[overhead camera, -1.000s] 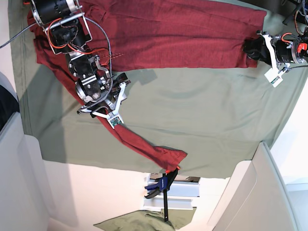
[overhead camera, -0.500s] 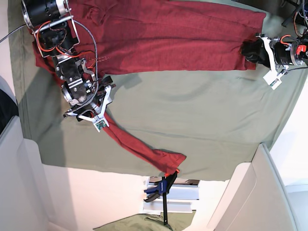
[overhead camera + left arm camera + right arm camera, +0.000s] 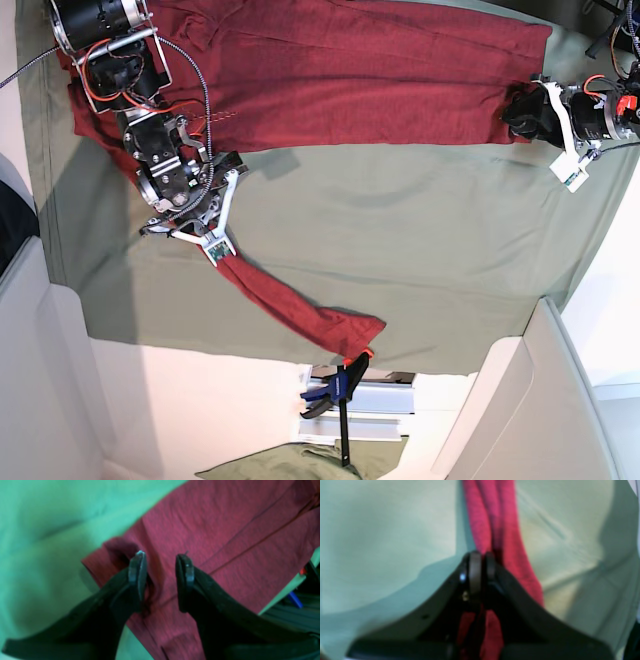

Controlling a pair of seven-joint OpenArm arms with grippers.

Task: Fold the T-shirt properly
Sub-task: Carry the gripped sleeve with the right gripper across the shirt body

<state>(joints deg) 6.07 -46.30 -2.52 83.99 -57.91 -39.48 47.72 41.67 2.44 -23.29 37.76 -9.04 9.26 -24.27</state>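
An olive cloth (image 3: 420, 240) covers the table, and the T-shirt (image 3: 350, 70) lies across its far side with one long sleeve (image 3: 290, 305) trailing toward the near edge. The right gripper (image 3: 480, 565) is pressed together on that sleeve, seemingly partway along it. To fold well, carry the sleeve up over the body without dragging it. The left gripper (image 3: 160, 562) stands spread over the hem corner, pinching nothing, with fabric between its jaws.
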